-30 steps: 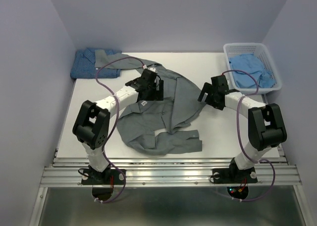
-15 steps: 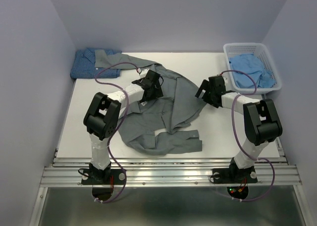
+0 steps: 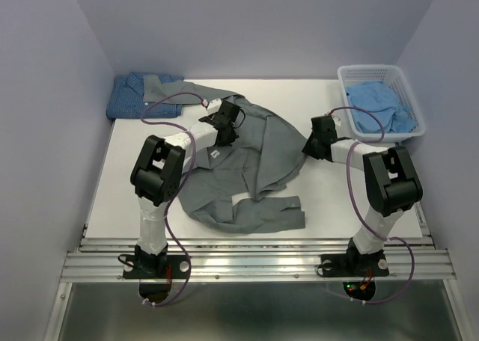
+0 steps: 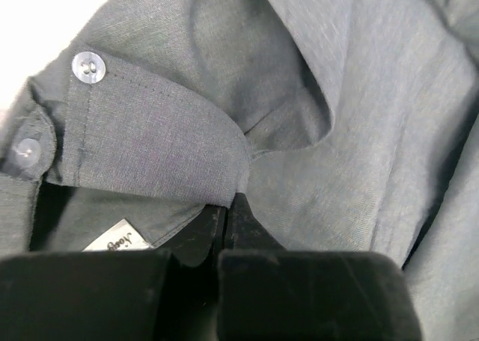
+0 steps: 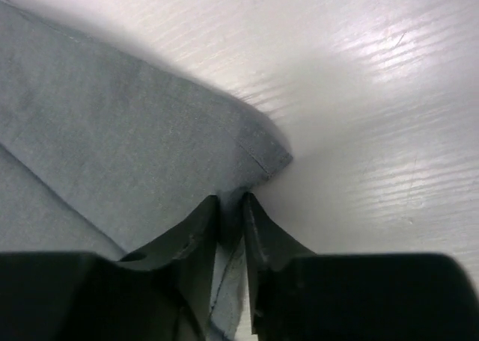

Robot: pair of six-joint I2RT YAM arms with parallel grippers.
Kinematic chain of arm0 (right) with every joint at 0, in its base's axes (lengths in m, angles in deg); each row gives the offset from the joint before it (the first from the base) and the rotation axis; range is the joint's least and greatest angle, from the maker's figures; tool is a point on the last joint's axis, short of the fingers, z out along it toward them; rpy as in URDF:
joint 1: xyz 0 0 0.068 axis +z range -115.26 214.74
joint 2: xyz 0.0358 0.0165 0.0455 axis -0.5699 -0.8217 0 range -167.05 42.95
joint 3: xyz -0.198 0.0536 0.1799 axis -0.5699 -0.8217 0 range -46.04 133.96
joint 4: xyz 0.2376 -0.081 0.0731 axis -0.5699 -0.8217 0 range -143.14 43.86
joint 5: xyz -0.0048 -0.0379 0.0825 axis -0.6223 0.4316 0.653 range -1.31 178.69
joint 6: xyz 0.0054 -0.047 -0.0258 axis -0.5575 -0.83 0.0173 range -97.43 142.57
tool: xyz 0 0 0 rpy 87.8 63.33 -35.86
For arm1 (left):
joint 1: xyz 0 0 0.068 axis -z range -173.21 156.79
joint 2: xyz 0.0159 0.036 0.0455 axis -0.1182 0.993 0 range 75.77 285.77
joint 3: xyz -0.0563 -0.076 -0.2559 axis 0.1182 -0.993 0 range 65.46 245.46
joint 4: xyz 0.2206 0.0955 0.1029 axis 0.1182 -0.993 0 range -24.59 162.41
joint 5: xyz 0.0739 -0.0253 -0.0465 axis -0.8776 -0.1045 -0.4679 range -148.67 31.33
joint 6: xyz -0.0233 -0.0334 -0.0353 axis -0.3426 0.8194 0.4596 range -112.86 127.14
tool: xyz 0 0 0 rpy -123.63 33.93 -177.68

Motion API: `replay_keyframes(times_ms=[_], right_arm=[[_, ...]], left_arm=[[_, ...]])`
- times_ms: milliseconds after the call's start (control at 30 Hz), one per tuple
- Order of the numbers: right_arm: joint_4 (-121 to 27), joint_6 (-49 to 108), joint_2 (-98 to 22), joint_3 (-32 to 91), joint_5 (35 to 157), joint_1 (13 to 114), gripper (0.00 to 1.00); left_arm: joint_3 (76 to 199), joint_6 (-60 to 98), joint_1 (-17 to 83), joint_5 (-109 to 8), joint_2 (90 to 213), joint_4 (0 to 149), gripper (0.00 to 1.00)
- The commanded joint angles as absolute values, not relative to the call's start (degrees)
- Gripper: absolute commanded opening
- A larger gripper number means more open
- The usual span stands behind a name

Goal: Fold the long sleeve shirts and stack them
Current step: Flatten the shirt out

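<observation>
Centrally, the grey shirt (image 3: 254,169) is spread rumpled and unfolded over the middle of the worktop (image 3: 337,199), with one sleeve trailing toward the near edge and another running toward the far left corner. Its collar (image 4: 150,139) is turned toward the left side, and a pale button (image 4: 88,64) and a white label (image 4: 120,240) are seen there in the left wrist view. The collar's edge is pinched by the left gripper (image 3: 224,120), whose jaws are clenched tight on the cloth. The shirt's right-hand edge, where a stitched corner lies flat on the bare white surface, is met by the right gripper (image 3: 310,143); its jaws are drawn nearly together, and a thin fold of the grey fabric is nipped between them. The dark blue dotted shirt (image 3: 131,94) is laid folded at the far left corner of the worktop, partly overlapped by the grey sleeve. The pale blue shirt (image 3: 378,102) is bundled loosely inside the white lattice basket (image 3: 344,75), which is set at the far right corner, near the right arm but apart from the grey shirt.
</observation>
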State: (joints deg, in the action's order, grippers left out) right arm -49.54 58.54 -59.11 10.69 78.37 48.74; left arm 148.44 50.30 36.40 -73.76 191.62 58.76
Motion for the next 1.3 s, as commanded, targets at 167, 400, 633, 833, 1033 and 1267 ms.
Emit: replay_keyframes(times_ms=[167, 400, 633, 833, 1033, 1267], right_arm=[[-54.49, 49.04, -60.24, 17.84, 63.04, 49.33, 0.01], [-53.61, 24.56, -64.17, 31.45, 61.08, 48.02, 0.01], [-50.96, -0.26, -75.69, 50.68, 61.43, 45.38, 0.14], [-55.19, -8.37, -88.7, 70.04, 56.54, 44.67, 0.84], [-63.62, 4.36, -78.72, 69.92, 71.52, 46.68, 1.0], [-54.49, 26.49, -60.77, 41.08, 102.21, 48.97, 1.0]], left_arm=[[145.01, 44.33, 27.9, -67.14, 175.01, 60.63, 0.0], [151.84, 38.08, 17.61, -61.3, 176.39, 59.32, 0.0], [169.33, 33.87, 10.92, -61.48, 189.57, 53.26, 0.23], [179.8, 33.24, 8.81, -63.23, 194.51, 48.77, 0.96], [175.16, 33.07, 8.55, -60.17, 187.58, 51.22, 0.99], [149.61, 35.62, 12.75, -51.55, 172.29, 59.59, 0.99]])
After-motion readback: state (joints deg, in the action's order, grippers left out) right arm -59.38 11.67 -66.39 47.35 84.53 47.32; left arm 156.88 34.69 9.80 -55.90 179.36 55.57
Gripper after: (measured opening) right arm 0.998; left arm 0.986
